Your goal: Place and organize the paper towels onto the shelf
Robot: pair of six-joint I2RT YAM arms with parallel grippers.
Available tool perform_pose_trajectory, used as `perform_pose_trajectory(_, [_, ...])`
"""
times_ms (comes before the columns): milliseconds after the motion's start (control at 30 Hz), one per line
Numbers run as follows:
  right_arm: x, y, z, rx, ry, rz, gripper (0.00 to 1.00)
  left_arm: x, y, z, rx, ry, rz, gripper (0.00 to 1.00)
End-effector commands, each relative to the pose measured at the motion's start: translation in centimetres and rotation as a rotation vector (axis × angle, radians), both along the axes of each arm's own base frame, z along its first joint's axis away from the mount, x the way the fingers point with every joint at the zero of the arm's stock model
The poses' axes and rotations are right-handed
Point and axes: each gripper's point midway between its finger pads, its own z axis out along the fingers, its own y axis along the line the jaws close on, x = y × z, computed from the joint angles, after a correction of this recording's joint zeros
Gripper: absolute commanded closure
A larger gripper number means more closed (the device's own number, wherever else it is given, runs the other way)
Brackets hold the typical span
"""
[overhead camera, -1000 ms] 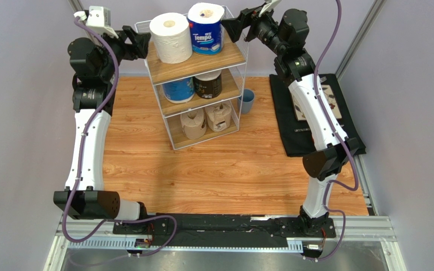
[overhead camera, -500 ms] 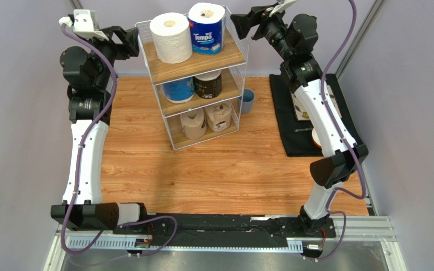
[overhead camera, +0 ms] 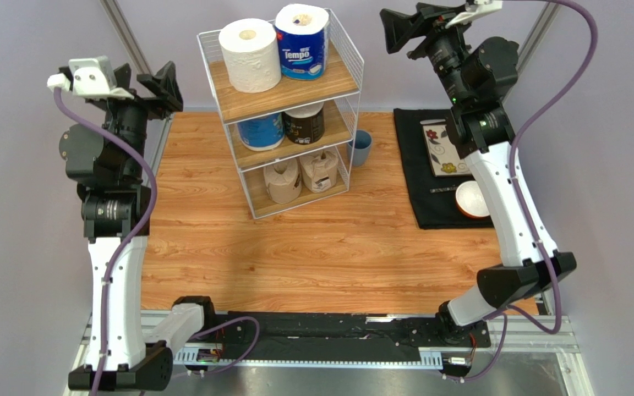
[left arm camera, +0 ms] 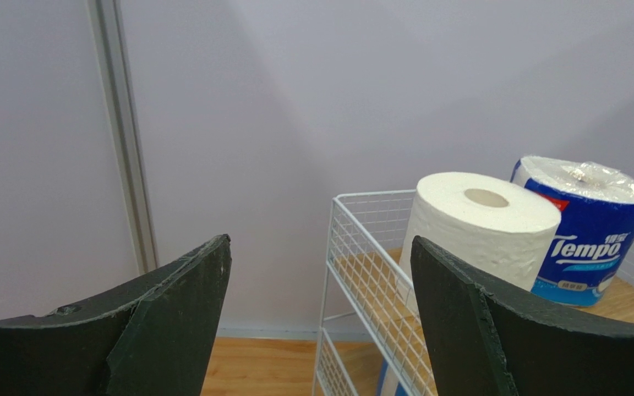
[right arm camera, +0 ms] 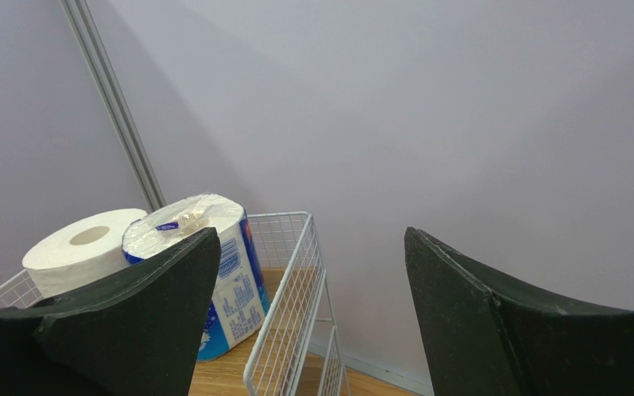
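The shelf (overhead camera: 294,92) stands at the back of the wooden table, a white wire rack with three boards. All the paper towels are on it. A white roll (overhead camera: 248,54) and a blue wrapped roll (overhead camera: 300,41) share the top board. A blue roll (overhead camera: 261,130) and a dark roll (overhead camera: 305,124) sit on the middle one. Two brown rolls (overhead camera: 282,180) (overhead camera: 320,170) are on the bottom. My left gripper (overhead camera: 167,89) hangs open and empty left of the shelf. My right gripper (overhead camera: 390,31) hangs open and empty to its right. Both wrist views look across at the top tier: the left gripper (left arm camera: 320,241) faces the white roll (left arm camera: 477,223), the right gripper (right arm camera: 312,233) the blue roll (right arm camera: 238,289).
A blue cup (overhead camera: 362,148) stands on the table just right of the shelf. A black mat (overhead camera: 436,198) at the right carries a white bowl (overhead camera: 471,198) and a patterned tray (overhead camera: 444,148). Grey walls and metal posts close off the back.
Both arms have drawn back from the top of the shelf, the left one swinging left and the right one swinging right. Both grippers stay open and empty.
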Motion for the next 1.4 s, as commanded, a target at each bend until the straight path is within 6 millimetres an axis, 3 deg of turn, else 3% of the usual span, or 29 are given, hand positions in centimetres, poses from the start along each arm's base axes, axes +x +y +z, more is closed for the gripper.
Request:
perform_pose_trajectory(0, [-2.8, -3.6, 1.5, 0.053, -0.042, -0.117, 0.13, -1.6, 1.3, -3.4, 0.024, 0.095, 0.081, 0.09])
perform_pose_trajectory(33, [-4.3, -4.4, 2.1, 0.063, -0.055, -0.136, 0.13, -1.6, 1.4, -4.8, 0.026, 0.127, 0.088, 0.08])
perform_pose_trajectory(100, [-4.1, -6.2, 0.6, 0.08, -0.012, -0.223, 0.12, -2.3, 1.5, -6.7, 0.04, 0.192, 0.091, 0.06])
perform_pose_trajectory(167, [-5.1, -8.2, 0.4, 0.115, 0.003, -0.303, 0.11, -2.6, 1.5, -9.2, 0.046, 0.276, 0.09, 0.05])
perform_pose_trajectory(200, [-5.2, -8.9, -0.1, 0.129, 0.015, -0.334, 0.01, -3.1, 1.5, -9.6, 0.048, 0.287, 0.09, 0.04])
perform_pose_trajectory(233, [-4.8, -9.6, -1.6, 0.139, 0.051, -0.37, 0.0, -3.1, 1.5, -10.9, 0.05, 0.32, 0.091, 0.04])
perform_pose_trajectory(367, [-5.6, -14.0, -4.0, 0.241, 0.133, -0.54, 0.0, -4.5, 1.8, -14.2, 0.059, 0.396, 0.108, 0.04])
perform_pose_trajectory(533, [-6.4, -16.6, -6.4, 0.324, 0.182, -0.595, 0.0, -5.5, 2.8, -18.4, 0.052, 0.496, 0.161, 0.03])
perform_pose_trajectory(833, [-7.3, -16.9, -8.7, 0.353, 0.212, -0.594, 0.0, -7.1, 4.0, -27.1, 0.02, 0.715, 0.235, 0.02])
perform_pose_trajectory(1100, [-7.6, -17.5, -11.4, 0.345, 0.252, -0.629, 0.01, -7.7, 3.8, -35.3, -0.031, 0.973, 0.244, 0.02])
perform_pose_trajectory(1167, [-7.3, -17.6, -12.3, 0.347, 0.269, -0.645, 0.01, -7.8, 3.6, -36.7, -0.037, 1.016, 0.237, 0.01])
perform_pose_trajectory(1367, [-6.7, -17.2, -13.0, 0.355, 0.29, -0.627, 0.01, -8.2, 3.8, -37.9, -0.056, 0.993, 0.258, 0.01])
